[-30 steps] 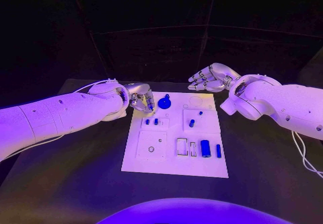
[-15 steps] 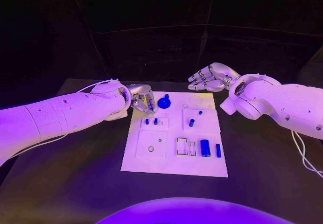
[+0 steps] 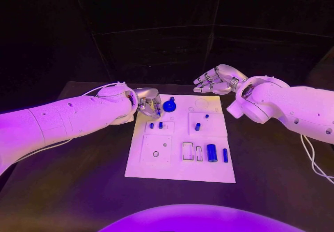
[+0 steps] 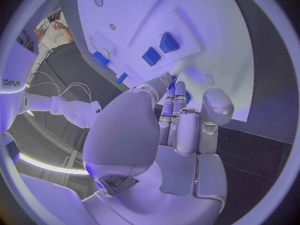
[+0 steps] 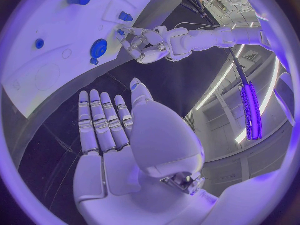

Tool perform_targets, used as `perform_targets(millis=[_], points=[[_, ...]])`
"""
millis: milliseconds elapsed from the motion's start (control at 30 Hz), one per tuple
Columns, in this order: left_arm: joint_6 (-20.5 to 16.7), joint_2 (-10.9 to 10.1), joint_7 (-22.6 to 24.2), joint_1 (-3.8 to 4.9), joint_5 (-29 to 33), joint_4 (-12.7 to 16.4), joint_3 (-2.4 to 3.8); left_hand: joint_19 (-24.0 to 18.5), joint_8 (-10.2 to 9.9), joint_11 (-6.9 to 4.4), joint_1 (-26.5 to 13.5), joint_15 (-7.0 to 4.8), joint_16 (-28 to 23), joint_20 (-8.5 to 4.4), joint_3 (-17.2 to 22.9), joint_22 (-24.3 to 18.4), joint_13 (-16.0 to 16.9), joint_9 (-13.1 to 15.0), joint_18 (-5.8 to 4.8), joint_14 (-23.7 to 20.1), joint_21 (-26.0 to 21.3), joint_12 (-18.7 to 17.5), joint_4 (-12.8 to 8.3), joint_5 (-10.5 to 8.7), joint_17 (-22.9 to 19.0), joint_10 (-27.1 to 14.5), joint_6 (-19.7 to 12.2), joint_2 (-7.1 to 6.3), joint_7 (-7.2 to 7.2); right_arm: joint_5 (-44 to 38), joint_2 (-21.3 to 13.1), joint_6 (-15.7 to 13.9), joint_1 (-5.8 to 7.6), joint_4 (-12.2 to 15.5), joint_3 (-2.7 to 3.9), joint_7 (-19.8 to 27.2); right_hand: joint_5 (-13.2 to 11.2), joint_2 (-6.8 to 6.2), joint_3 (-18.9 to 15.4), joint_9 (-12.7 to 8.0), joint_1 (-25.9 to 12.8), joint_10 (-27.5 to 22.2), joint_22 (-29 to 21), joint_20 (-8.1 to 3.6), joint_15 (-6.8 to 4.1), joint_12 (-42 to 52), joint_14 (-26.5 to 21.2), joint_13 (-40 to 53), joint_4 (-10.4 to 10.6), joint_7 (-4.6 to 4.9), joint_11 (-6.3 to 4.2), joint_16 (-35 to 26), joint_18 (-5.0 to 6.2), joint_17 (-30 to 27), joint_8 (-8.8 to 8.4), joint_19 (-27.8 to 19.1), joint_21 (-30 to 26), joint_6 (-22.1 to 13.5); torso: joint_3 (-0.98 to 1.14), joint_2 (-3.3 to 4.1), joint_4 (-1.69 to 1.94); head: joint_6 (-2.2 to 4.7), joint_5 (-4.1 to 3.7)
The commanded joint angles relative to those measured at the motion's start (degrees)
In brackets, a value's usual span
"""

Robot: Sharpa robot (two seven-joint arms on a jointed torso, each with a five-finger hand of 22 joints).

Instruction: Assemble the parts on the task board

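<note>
At the board's (image 3: 139, 166) far left corner, our left hand (image 3: 147, 103) reaches the disc (image 3: 169, 106).
Whether it grips, we cannot tell; the disc looks light, rigid, slick, best pinched by its knob. Our right hand (image 3: 215, 80) hovers beyond, fingers apart, empty.

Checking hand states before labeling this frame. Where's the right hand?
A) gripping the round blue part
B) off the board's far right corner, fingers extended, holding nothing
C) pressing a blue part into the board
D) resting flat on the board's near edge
B: the right hand hangs beyond the far right corner of the task board, and in the right wrist view its fingers are extended with nothing in them; the round blue part lies by the left hand.
</note>
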Motion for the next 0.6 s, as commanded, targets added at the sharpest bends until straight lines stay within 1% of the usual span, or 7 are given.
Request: perform_targets(millis=[33,400,600], points=[[1.5,0.2,-1.4,0.05,-1.1,-0.1,0.02,0.1,-0.3,0.19,-0.4,-0.02,-0.2,0.06,0.2,-0.1,0.1,0.0,-0.67,0.1,-0.2,-0.2,0.1,-0.2,-0.1,0.4,0.1,-0.01,0.14,-0.1,0.1,0.4,0.13,0.1,0.03,0.5,-0.1,0.05,0.1,-0.1,0.4,0.2,-0.1,-0.14,-0.24,-0.2,-0.2,0.0,-0.3,3.36,0.06,0.0,0.01,0.0,-0.24,0.4,-0.4,0.6,0.0,0.0,0.05,-0.02,-0.01],[3.1,0.5,-2.6,0.05,-1.8,-0.2,0.02,0.0,-0.4,0.21,-0.5,0.0,-0.3,0.07,0.2,-0.2,0.1,0.0,-0.64,0.0,-0.4,-0.3,0.1,-0.27,-0.3,0.3,0.0,-0.09,0.16,-0.1,0.1,0.4,0.13,0.0,0.03,0.5,-0.1,0.05,0.1,-0.1,0.4,0.2,-0.1,-0.14,-0.24,-0.2,-0.2,0.0,-0.3,3.36,0.06,0.0,0.01,0.0,-0.24,0.4,-0.4,0.6,-0.01,-0.02,0.02,-0.2,-0.03],[3.3,0.6,-2.7,0.05,-1.9,-0.2,0.02,0.0,-0.5,0.23,-0.5,0.02,-0.3,0.09,0.2,-0.2,0.1,0.0,-0.64,0.0,-0.4,-0.4,0.0,-0.34,-0.4,0.3,0.0,-0.18,0.15,-0.1,0.1,0.5,0.13,0.0,0.03,0.5,-0.1,0.05,0.1,-0.1,0.4,0.2,-0.1,-0.14,-0.24,-0.2,-0.2,0.0,-0.3,3.36,0.06,0.0,0.01,0.0,-0.24,0.4,-0.4,0.6,-0.01,-0.04,0.04,-0.13,-0.01]])
